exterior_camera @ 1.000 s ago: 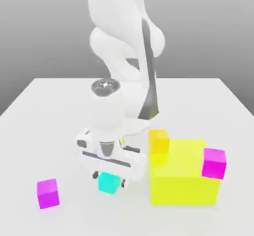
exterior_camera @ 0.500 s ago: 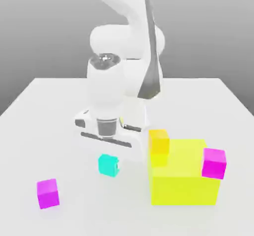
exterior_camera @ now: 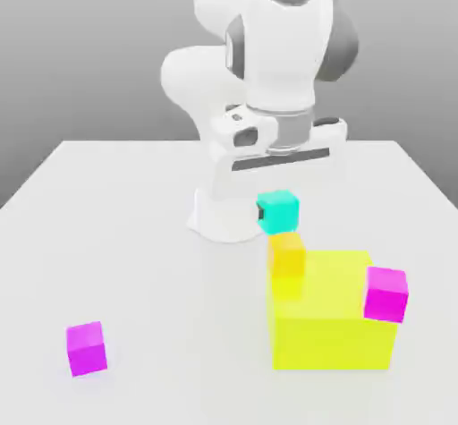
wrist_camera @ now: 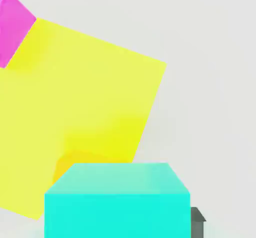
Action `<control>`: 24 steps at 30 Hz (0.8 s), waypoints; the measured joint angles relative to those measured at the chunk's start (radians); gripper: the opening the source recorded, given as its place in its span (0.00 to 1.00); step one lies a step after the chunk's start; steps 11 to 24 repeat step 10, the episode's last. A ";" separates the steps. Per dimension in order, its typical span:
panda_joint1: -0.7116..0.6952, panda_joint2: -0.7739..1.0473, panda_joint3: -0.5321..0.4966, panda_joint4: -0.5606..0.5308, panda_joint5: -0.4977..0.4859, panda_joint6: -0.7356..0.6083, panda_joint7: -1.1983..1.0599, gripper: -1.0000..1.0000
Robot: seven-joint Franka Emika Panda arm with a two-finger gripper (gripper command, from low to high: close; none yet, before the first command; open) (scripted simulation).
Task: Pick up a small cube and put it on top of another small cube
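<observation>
Note jaws (exterior_camera: 278, 214) clamped on the cyan cube (exterior_camera: 278, 211), held aloft close to the orange-yellow cube (exterior_camera: 286, 256). Confirm alignment before lowering; apparently not verifiable here. Avoid off-centre release: risk of toppling. Avoid low sideways travel: risk of knocking the orange-yellow cube off the yellow block (exterior_camera: 331, 341), given placement near the edge at the exterior view's left.

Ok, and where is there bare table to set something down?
Between the lone magenta cube and the large yellow block there is a wide free patch; another lies beyond the block, toward the exterior view's right. It is crowded over the block, with the orange cube, another magenta cube and the held cyan cube.
</observation>
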 joint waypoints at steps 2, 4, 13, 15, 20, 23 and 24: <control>0.013 0.018 0.005 -0.017 0.005 0.035 -0.020 0.00; 0.015 0.071 0.010 -0.038 0.008 0.109 -0.026 0.00; 0.013 0.152 0.017 -0.069 0.011 0.221 -0.028 1.00; 0.013 0.152 0.017 -0.069 0.011 0.221 -0.028 1.00; 0.013 0.152 0.017 -0.069 0.011 0.221 -0.028 1.00; 0.013 0.152 0.017 -0.069 0.011 0.221 -0.028 1.00; 0.013 0.152 0.017 -0.069 0.011 0.221 -0.028 1.00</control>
